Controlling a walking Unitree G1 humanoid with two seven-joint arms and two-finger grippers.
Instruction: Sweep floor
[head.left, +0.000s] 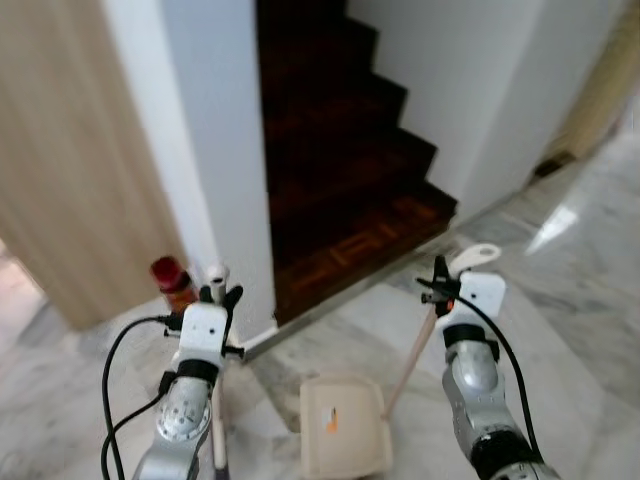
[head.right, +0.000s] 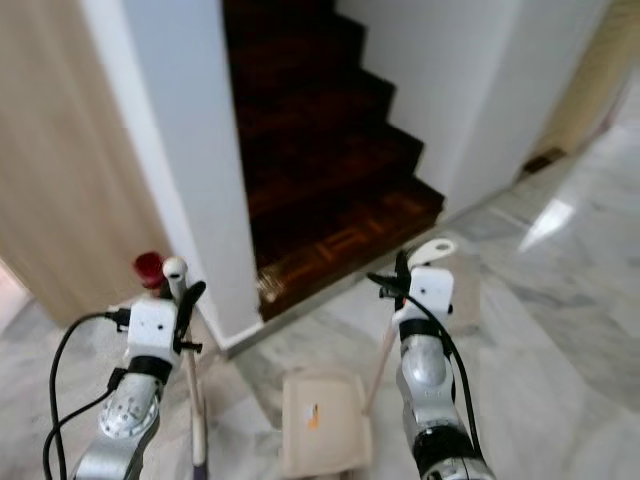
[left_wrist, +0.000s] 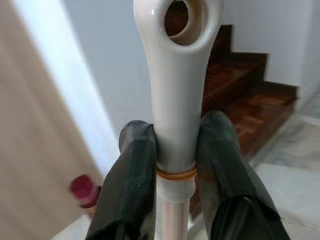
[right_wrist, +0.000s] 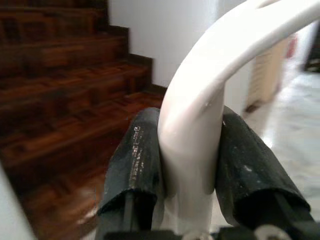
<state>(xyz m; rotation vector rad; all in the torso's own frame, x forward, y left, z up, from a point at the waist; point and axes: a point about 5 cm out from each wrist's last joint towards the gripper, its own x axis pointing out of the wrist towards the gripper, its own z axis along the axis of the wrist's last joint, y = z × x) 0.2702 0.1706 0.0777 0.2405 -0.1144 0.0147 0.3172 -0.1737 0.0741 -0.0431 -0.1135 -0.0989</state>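
A dark wooden staircase (head.left: 340, 150) rises ahead between white walls (head.left: 215, 140), with a pale wooden door panel (head.left: 70, 170) on the left. Grey marbled floor (head.left: 590, 260) spreads in front of it. On that floor, between the two arms, lies the cream dustpan (head.left: 345, 425), its slim handle (head.left: 415, 350) slanting up to the right. The right end effector (right_wrist: 187, 165) is clamped on the looped top of that handle, a black finger (right_wrist: 132, 170) pressed to each side of the white loop. On the left, the broom handle (left_wrist: 175, 100) stands nearly upright, its eyelet end just above the left end effector (left_wrist: 175, 165), which is closed around the shaft with both fingers (left_wrist: 132, 170) touching it. A small red-topped object (head.left: 172, 278), too blurred to identify, sits at the foot of the wall just beyond the left arm.
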